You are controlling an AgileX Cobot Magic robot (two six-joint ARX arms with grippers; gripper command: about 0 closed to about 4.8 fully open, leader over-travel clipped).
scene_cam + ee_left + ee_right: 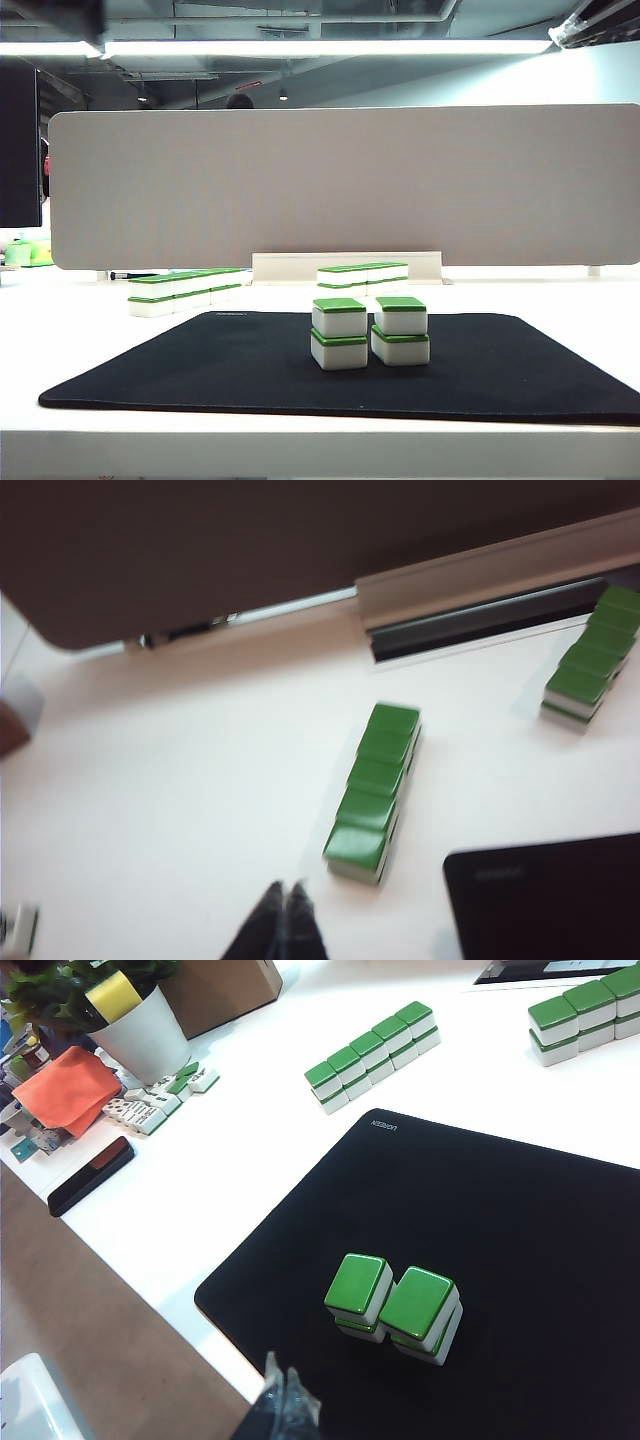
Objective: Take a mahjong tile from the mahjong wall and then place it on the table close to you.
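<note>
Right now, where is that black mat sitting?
The black mat lies on the white table, centred at its near edge in the exterior view, with two little tile stacks on it.

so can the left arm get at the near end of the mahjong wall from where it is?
Probably yes. In the left wrist view the shut left gripper hangs over bare table just short of the mahjong wall, with nothing between them. Its fingers must open first.

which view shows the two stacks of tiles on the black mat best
The right wrist view: it looks down on the two tile stacks on the black mat, showing green tops and sides close up. The exterior view shows them side-on, sharp but without tops. The left wrist view shows only a mat corner, no stacks.
</note>
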